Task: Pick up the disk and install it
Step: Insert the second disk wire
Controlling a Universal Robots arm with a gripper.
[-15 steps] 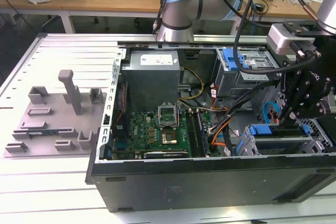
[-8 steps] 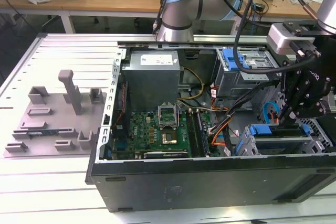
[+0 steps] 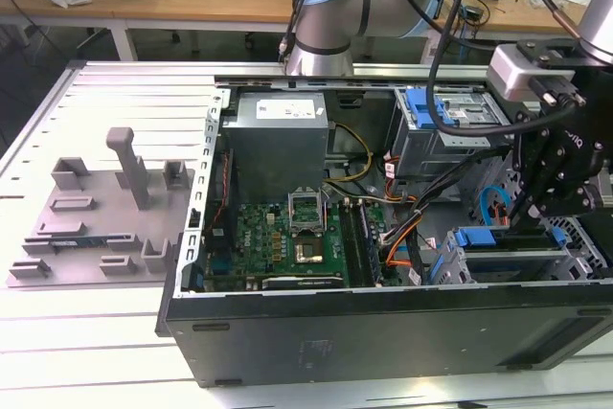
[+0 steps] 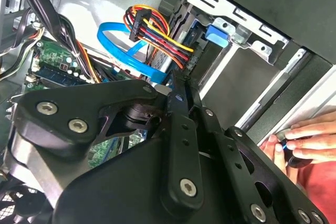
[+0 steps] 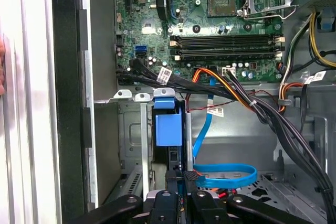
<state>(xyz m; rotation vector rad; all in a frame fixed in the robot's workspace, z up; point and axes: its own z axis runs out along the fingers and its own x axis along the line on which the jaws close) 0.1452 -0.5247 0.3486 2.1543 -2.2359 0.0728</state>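
Seating the disk in its cage

My gripper [image 5: 182, 179] has its fingers drawn together just short of the disk [image 5: 168, 124], which stands on edge in the cage [image 5: 134, 145] slot and looks partly home. Pressing further calls for a square line, clear of the blue cable [image 5: 226, 174] beside it; beyond lies the motherboard [image 5: 210, 19].

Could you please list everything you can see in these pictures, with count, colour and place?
Computer case: one, black, open on the table.
Circuit board: one, green, on the case floor.
Disk: one, blue-framed, standing in the grey drive cage above the gripper in the first wrist view.
Flat cable: one, blue, looped beside the cage.
Parts tray: one, grey, at the exterior view's left.
Hand: a person's, by the case edge.
Gripper: one, black, below the disk.
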